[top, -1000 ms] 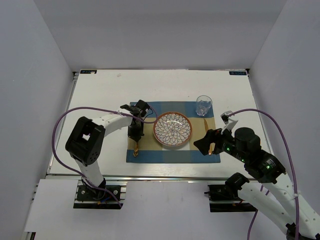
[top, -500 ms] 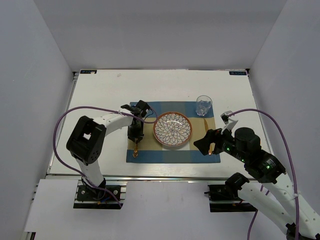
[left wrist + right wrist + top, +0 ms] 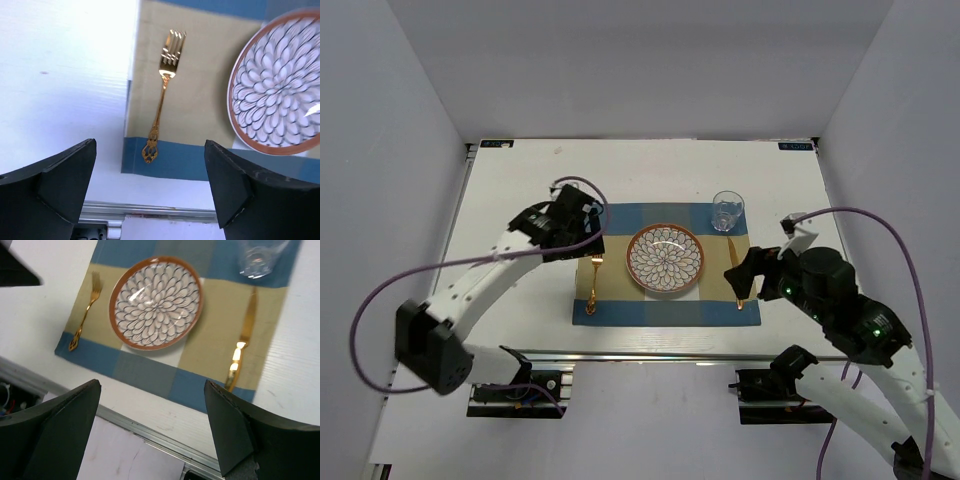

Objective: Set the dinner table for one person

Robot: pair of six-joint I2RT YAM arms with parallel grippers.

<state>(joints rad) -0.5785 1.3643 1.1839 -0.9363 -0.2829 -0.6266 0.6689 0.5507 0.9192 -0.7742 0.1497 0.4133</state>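
Observation:
The white dinner table (image 3: 520,180) carries a blue-and-tan striped placemat (image 3: 665,300). On the mat sit a petal-patterned plate (image 3: 665,259), a gold fork (image 3: 593,283) to its left, a gold knife (image 3: 736,280) to its right and a clear glass (image 3: 726,211) at the far right corner. My left gripper (image 3: 585,232) hovers open above the mat's left edge. In its wrist view the fork (image 3: 162,95) lies free between and beyond the fingers (image 3: 65,175). My right gripper (image 3: 740,270) hangs open over the knife, holding nothing.
A metal rail (image 3: 650,352) runs along the table's near edge, also in the left wrist view as a rail (image 3: 150,210). White enclosure walls (image 3: 400,150) stand on the left, right and far sides. Purple cables (image 3: 470,262) trail from both arms.
My left gripper opened and let go of the fork, then rose. The fork now lies on the mat. The right arm shifted slightly right.

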